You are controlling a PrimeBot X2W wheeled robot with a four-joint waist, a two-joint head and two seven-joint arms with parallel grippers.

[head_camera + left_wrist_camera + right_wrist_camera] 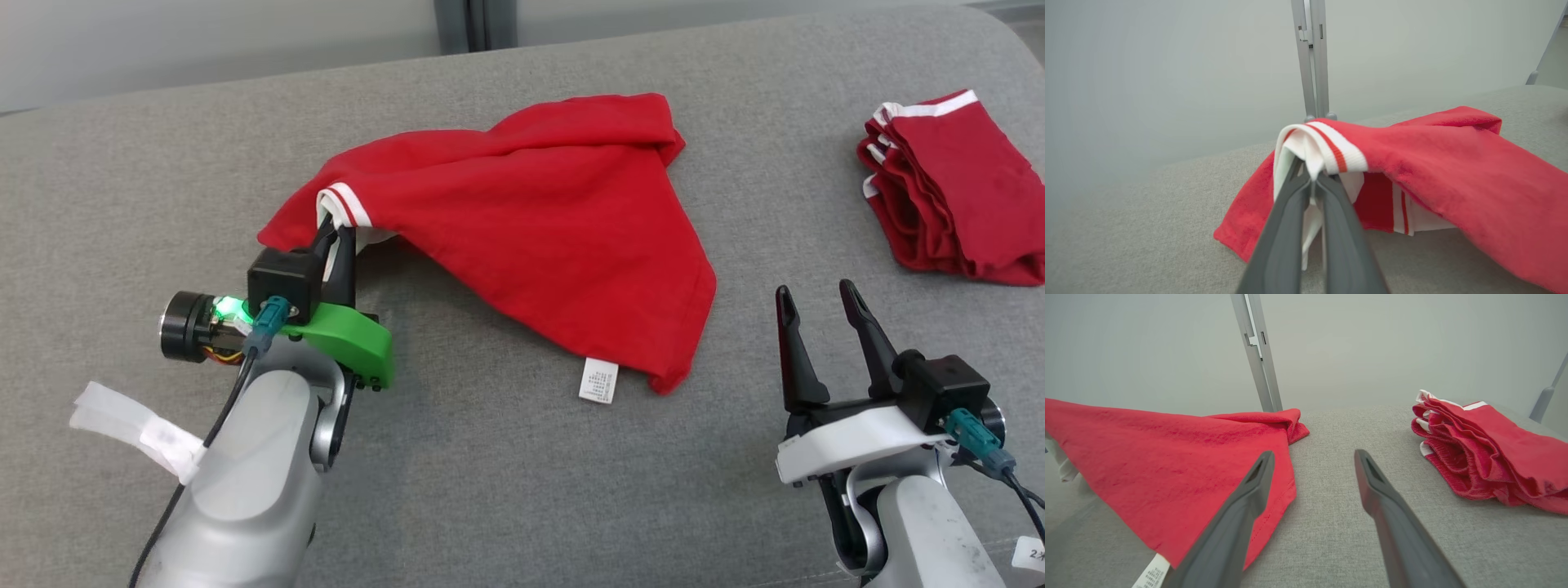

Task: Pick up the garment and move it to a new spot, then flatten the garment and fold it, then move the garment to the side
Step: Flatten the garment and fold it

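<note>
Left pincer [333,230] is clamped tight on the white, red-striped cuff [1327,153] of the red shirt [531,212], with that corner raised off the grey cushion [490,490]. On my left wrist view I see cuff fabric pinched right between the fingers. Rest of the shirt lies spread on the cushion, centre-left, white label [598,380] at its near edge. Right pincer [816,287] is spread wide, holding nothing, near the shirt's near right corner but apart from it. Folded red stack [955,188] sits well apart, far right.
</note>
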